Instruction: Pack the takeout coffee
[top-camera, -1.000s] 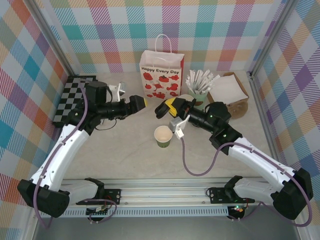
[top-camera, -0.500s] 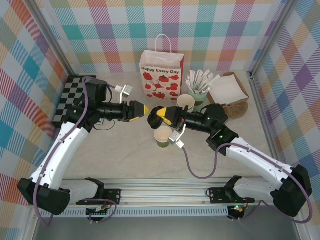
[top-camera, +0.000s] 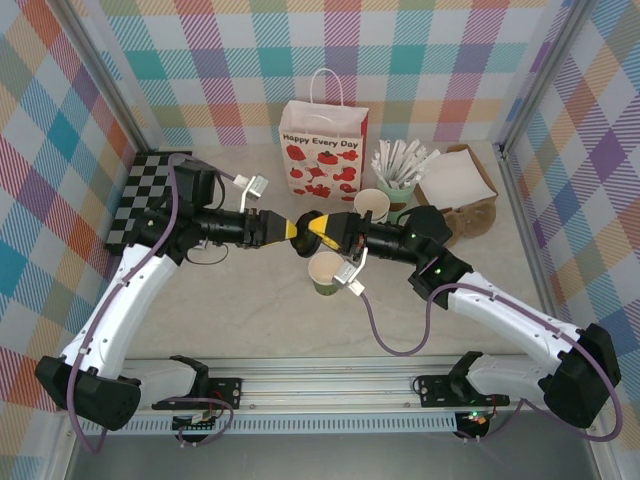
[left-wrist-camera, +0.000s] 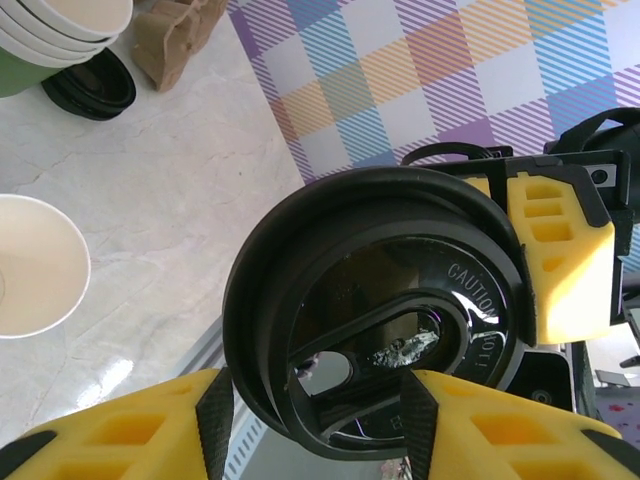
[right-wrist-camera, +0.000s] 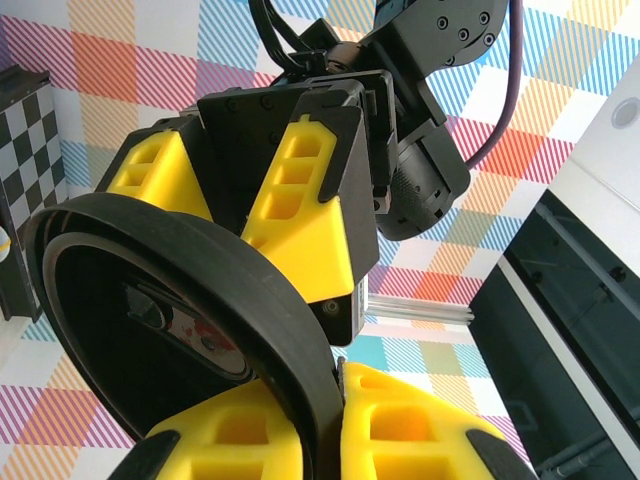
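Found the left gripper (top-camera: 289, 228) raised above the middle of the table (top-camera: 250, 300), its fingers (left-wrist-camera: 110, 440) set either side of the black lid (left-wrist-camera: 380, 300); impossible to tell whether clamped or merely touching. Directly right, found the right gripper (top-camera: 317, 226) pinched tight on another part of the lid's rim. Noted the green cup (top-camera: 326, 273) just below, lidless, upright on the table.

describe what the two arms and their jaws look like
Both the left arm and right arm have glossy white shells on the lower links, black joints and black bases. A purple cable runs along each. The jaws are chunky yellow blocks with cut-out pockets and black pads.
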